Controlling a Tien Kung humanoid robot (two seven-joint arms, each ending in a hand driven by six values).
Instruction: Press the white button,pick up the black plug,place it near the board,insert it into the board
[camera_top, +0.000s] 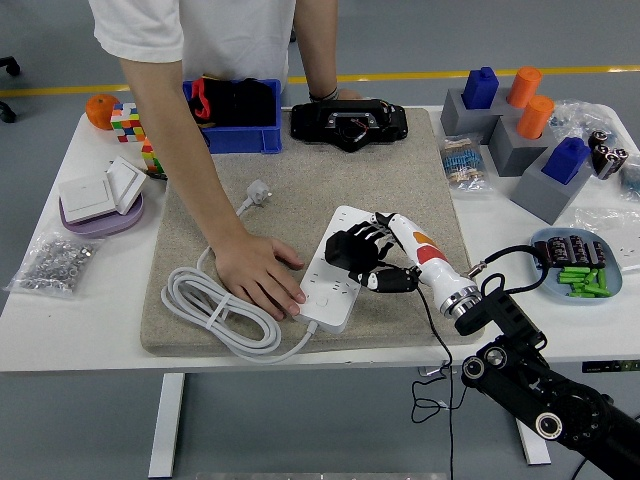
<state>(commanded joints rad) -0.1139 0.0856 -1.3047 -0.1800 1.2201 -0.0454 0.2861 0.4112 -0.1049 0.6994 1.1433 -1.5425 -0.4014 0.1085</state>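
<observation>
A white power strip lies on the grey mat, its white button near the front end. My right hand is over the middle of the strip, fingers curled around a black plug held at the sockets. A person's hand presses flat on the mat and holds the strip's left edge. The strip's white cable lies coiled at the front left, with its own plug farther back. My left arm is out of view.
A blue bin and a black device stand at the mat's back edge. Grey blocks with blue and orange pegs stand back right. A plate of small parts is right. A switch panel and a bag of screws are left.
</observation>
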